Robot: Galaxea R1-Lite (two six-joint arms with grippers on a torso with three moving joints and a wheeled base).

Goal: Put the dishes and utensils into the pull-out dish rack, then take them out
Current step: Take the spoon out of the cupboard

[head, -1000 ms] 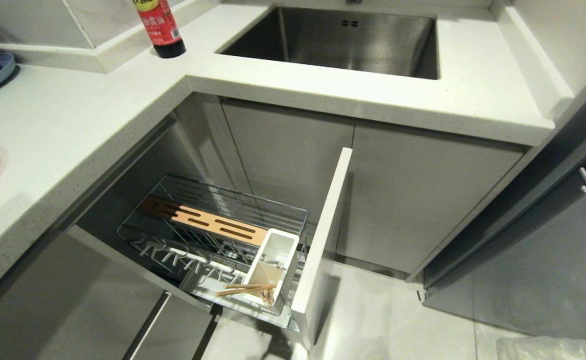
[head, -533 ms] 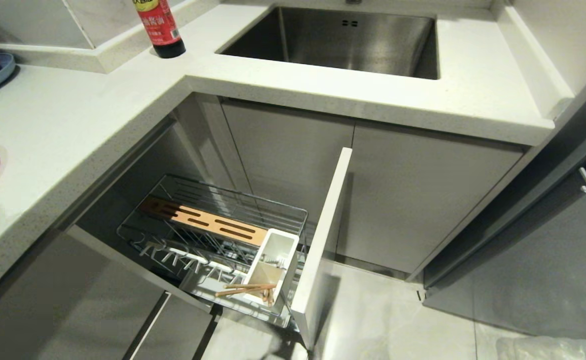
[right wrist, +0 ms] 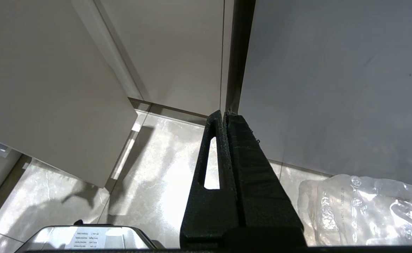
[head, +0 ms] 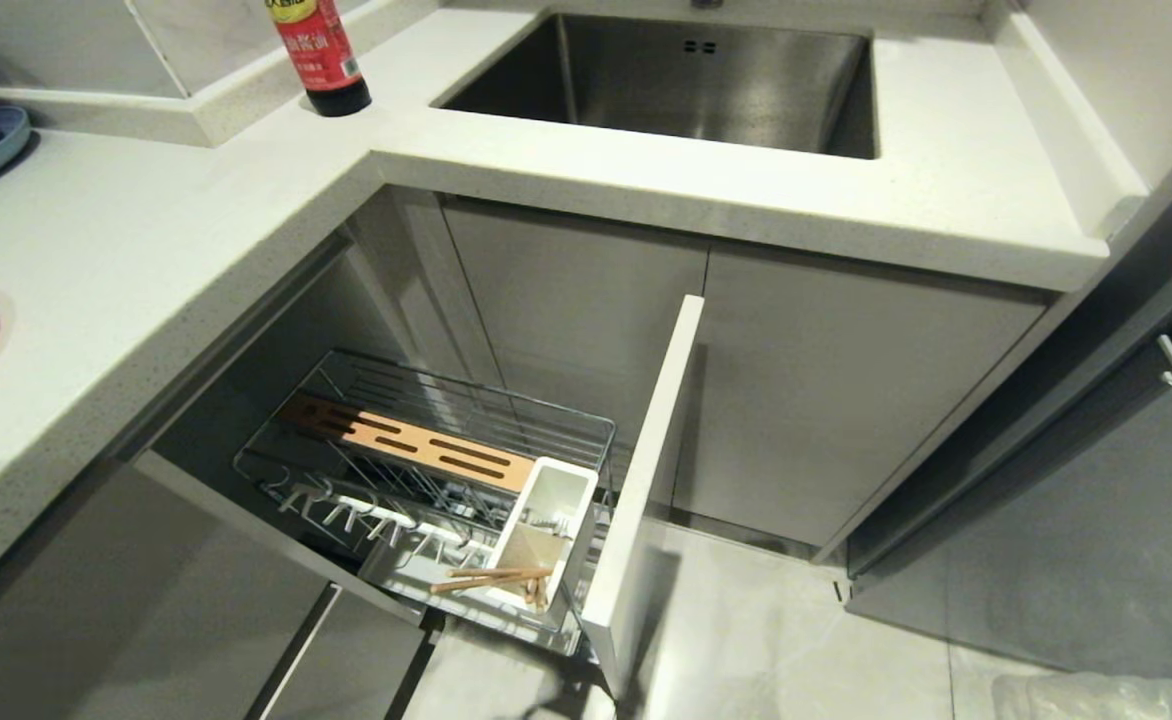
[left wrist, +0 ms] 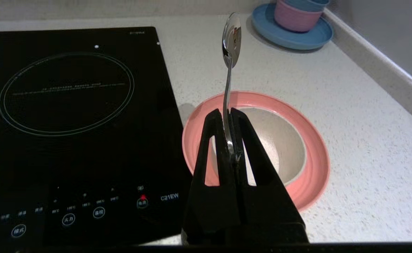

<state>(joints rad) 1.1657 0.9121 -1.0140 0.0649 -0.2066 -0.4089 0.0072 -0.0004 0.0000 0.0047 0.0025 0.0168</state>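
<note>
One slim silver spoon (left wrist: 231, 45), shiny bowl upward, left pincer (left wrist: 230, 116) clamped on handle

Rack (head: 426, 480): stood pulled out of the cabinet below the desk (head: 146, 250), left of the sink (head: 686, 80).
Front panel (head: 646, 470): at the rack's right end.
Caddy (head: 546, 530): in the rack, against the front panel.
Chopsticks (head: 491, 578): lay across the caddy's near end.
Slotted board (head: 406, 442): along the rack's far side.
Bottle (head: 321, 55): on the desk, left of the sink.
Bowl (left wrist: 276, 147): sat in the plate (left wrist: 315, 154), right of the cooktop (left wrist: 69, 123).
Spoon (left wrist: 230, 63): in the left pincer (left wrist: 230, 114), above the plate.
Stacked bowls (left wrist: 297, 14): behind the plate, near the wall.
</note>
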